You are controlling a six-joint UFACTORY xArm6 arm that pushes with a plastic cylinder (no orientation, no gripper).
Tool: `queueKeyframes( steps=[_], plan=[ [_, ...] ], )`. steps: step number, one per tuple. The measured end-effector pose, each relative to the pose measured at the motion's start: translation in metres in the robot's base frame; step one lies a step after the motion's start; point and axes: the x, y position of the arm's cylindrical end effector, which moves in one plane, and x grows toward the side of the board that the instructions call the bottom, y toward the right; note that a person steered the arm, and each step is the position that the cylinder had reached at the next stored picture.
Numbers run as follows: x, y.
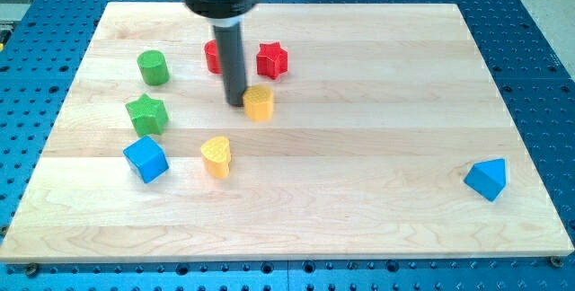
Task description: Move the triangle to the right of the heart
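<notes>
The blue triangle (487, 179) lies near the board's right edge, low in the view. The yellow heart (216, 156) sits left of the middle, far to the triangle's left. My tip (234, 102) rests on the board at the left side of a yellow block (259, 103), touching or nearly touching it, above and slightly right of the heart.
A red block (213, 56) is partly hidden behind the rod, with a red star (272, 60) to its right. A green cylinder (154, 67), a green star (146, 114) and a blue cube (145, 159) stand at the left on the wooden board (359, 219).
</notes>
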Motion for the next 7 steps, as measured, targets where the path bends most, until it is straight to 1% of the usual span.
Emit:
queueKeyframes(
  steps=[1, 2, 3, 5, 6, 7],
  plan=[
    [-0.001, 0.011],
    [-0.03, 0.005],
    [-0.037, 0.001],
    [-0.048, 0.018],
    [-0.048, 0.049],
    [-0.039, 0.142]
  ],
)
